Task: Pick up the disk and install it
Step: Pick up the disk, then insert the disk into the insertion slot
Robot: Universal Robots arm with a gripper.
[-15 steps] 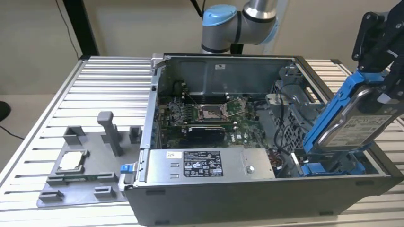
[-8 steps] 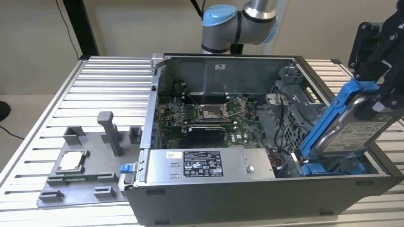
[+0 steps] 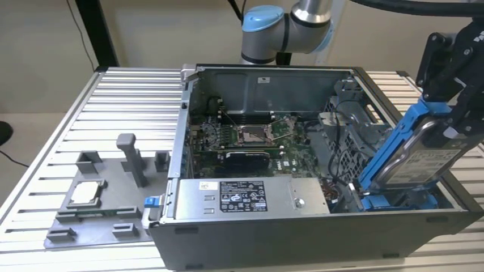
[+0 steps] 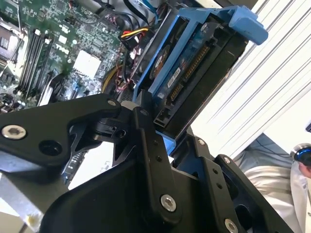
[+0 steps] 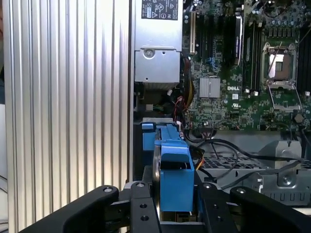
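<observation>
The disk [image 3: 420, 153], a silver-grey drive with a white label in a blue bracket, stands steeply tilted over the exterior view's right front corner of the open computer case [image 3: 302, 238]. Its lower end reaches down to the blue drive bay [image 3: 400, 201] there. My gripper [image 3: 456, 110] is shut on the disk's upper end. In both wrist views the black fingers [image 5: 141, 206] clamp the two sides of the blue bracket [image 5: 175, 167], and the disk's connector edge [image 4: 194, 68] points toward the gripper [image 4: 170, 141].
Inside the case lie the motherboard [image 3: 242, 139], loose cables [image 5: 228, 150] and a grey box with a black label [image 3: 242, 195]. On the exterior view's left, a grey fixture plate [image 3: 98, 226] holds a square chip [image 3: 85, 192] and upright posts. The ribbed metal table [image 3: 121, 107] surrounds everything.
</observation>
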